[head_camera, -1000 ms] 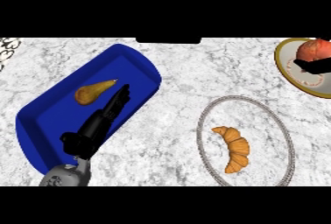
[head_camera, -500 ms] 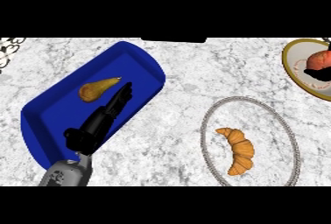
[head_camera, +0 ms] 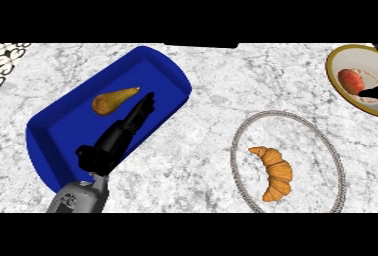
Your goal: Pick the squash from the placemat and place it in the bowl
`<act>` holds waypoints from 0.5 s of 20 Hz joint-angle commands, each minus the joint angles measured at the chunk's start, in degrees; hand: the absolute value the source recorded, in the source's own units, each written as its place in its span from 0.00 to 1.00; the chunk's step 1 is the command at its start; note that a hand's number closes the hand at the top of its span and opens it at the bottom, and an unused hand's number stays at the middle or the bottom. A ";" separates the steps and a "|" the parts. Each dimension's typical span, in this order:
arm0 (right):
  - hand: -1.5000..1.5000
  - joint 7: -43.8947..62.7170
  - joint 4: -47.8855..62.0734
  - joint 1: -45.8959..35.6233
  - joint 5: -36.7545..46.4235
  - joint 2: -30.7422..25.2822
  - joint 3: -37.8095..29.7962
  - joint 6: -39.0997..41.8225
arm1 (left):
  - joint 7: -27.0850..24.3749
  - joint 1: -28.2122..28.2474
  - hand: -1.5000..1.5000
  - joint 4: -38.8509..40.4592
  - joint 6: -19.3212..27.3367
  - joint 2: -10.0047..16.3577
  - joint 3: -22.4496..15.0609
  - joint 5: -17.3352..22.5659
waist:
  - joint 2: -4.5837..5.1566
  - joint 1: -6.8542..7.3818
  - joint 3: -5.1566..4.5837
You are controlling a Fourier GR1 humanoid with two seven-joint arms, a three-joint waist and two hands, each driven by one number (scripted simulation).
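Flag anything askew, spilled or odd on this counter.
Nothing is spilled or broken. The blue rectangular tray lies diagonally on the marble counter, and the yellow-rimmed bowl already holds a red item.

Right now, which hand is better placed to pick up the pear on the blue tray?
Left. The left hand lies over the tray, its straight fingers close beside the pear. The right hand shows only as a dark sliver at the far right edge.
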 commanded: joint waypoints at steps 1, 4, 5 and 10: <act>0.00 -3.42 2.31 -1.38 -2.94 -2.32 -3.70 0.19 | -0.08 0.69 0.50 0.05 -0.14 0.30 0.51 0.01 | -0.13 -0.27 -0.02; 0.00 -0.45 3.28 -4.02 -7.31 -2.24 -8.48 -0.95 | 1.08 -1.83 0.50 0.38 0.56 -0.95 0.26 -0.24 | 0.00 -0.22 0.02; 0.00 -0.93 3.62 -3.10 -9.16 -2.60 -10.54 -2.35 | 0.21 0.26 0.50 -0.79 -0.13 -0.08 0.43 0.19 | -0.07 0.00 0.04; 0.00 0.56 6.16 -2.76 -14.05 -9.21 -15.93 2.47 | 1.25 -1.10 0.50 0.16 -0.66 0.40 1.51 0.75 | 0.06 -0.75 0.05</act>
